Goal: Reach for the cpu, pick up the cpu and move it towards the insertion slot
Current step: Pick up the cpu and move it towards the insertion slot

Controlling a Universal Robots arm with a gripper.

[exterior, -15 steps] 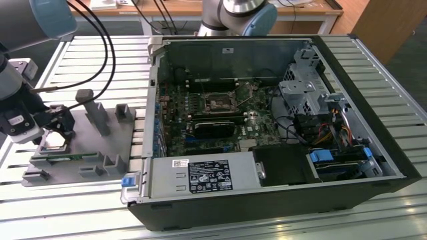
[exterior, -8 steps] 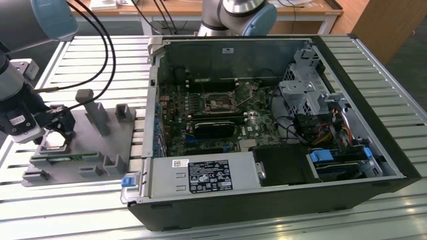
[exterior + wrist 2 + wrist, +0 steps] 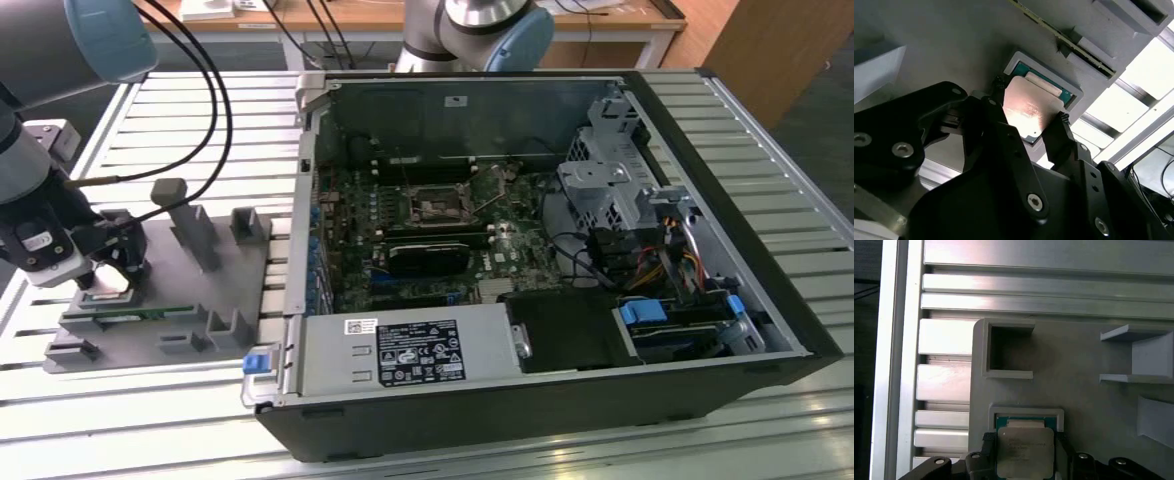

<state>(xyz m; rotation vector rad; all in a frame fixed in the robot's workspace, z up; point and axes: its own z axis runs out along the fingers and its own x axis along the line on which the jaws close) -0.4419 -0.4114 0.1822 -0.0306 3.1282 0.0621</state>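
The cpu (image 3: 1025, 449), a flat square chip with a silvery lid on a green board, lies face up in a shallow square nest with a raised pale rim. The nest is moulded into a grey fixture plate (image 3: 1079, 405) and sits close to one edge of that plate. In the exterior view the cpu (image 3: 106, 292) is a small pale square near the plate's edge on the exterior view's left.

The black gripper (image 3: 1025, 462) is down over the chip. Its two fingers (image 3: 988, 452) are open on opposite sides of the cpu, so it is not yet clasped between them while it lies in the nest. The second wrist view shows the same pose: the gripper (image 3: 1026, 122) frames the shiny cpu (image 3: 1026, 107), with ridged fingertips (image 3: 1060, 125) on either side of it. In the exterior view the gripper (image 3: 114, 272) hangs from the arm at the far left.

Just beside the nest, along the plate's near edge, lies a thin green memory stick (image 3: 134, 314). Upright grey posts and brackets (image 3: 187, 225) rise from the middle of the plate. The plate rests on a slatted aluminium table (image 3: 187, 120).

Well apart, toward the exterior view's right, an open computer case (image 3: 747, 200) lies on its side. The insertion slot (image 3: 438, 207), a dark square socket in a shiny metal frame, sits near the middle of its circuit board, with a long black card (image 3: 427, 255) just below it.
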